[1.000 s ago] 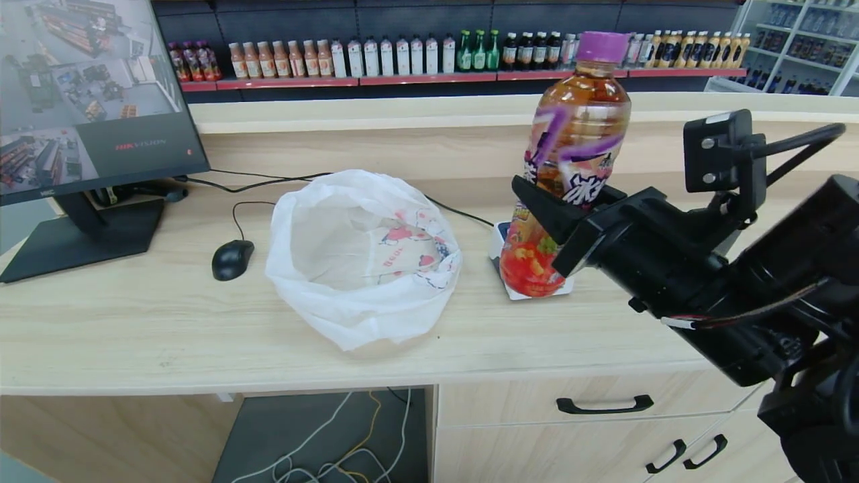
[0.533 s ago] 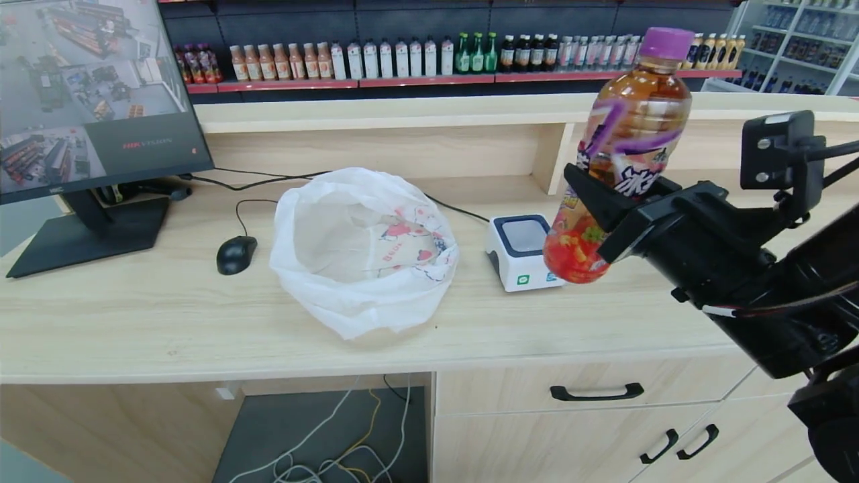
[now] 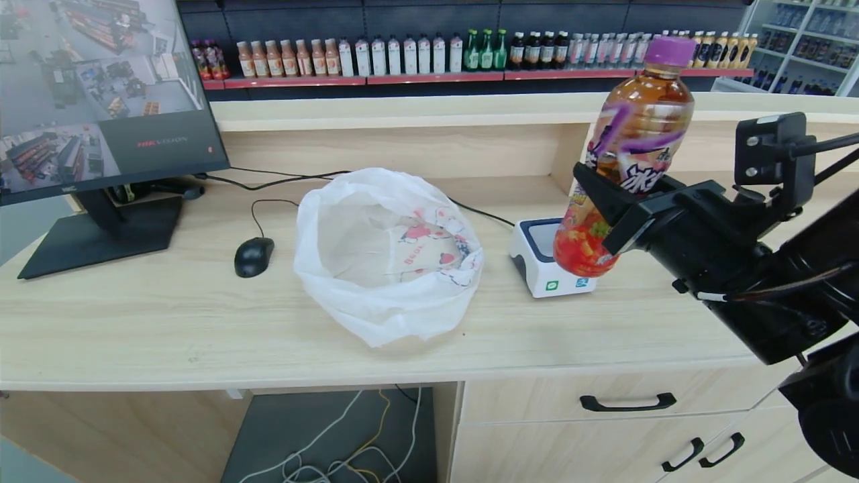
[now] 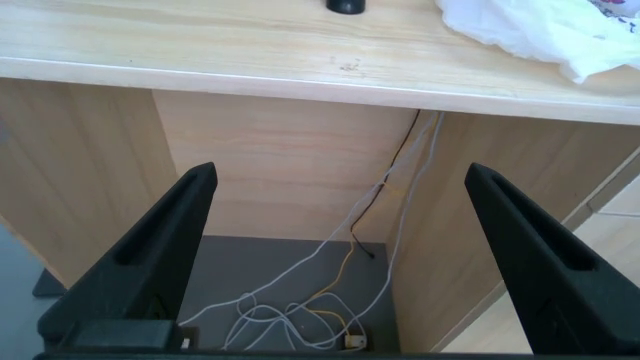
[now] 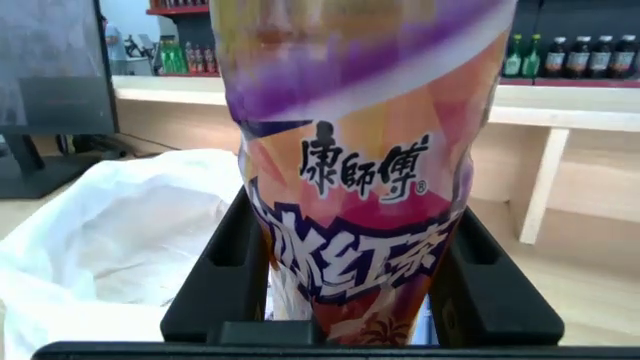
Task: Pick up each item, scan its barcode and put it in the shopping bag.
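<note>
Head view: right fingers [image 3: 607,204] clamp bottle [image 3: 637,127] near scanner [image 3: 547,268]; left fingers [image 4: 150,260] wide, empty.

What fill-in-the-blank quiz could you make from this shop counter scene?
The right gripper is shut on a clear plastic tea bottle with a ____ cap.
The small white barcode scanner stands to the robot's ____ of the white plastic shopping bag.
The left gripper, in front of the light wooden counter, is ____.
Missing words: purple; right; open.
</note>
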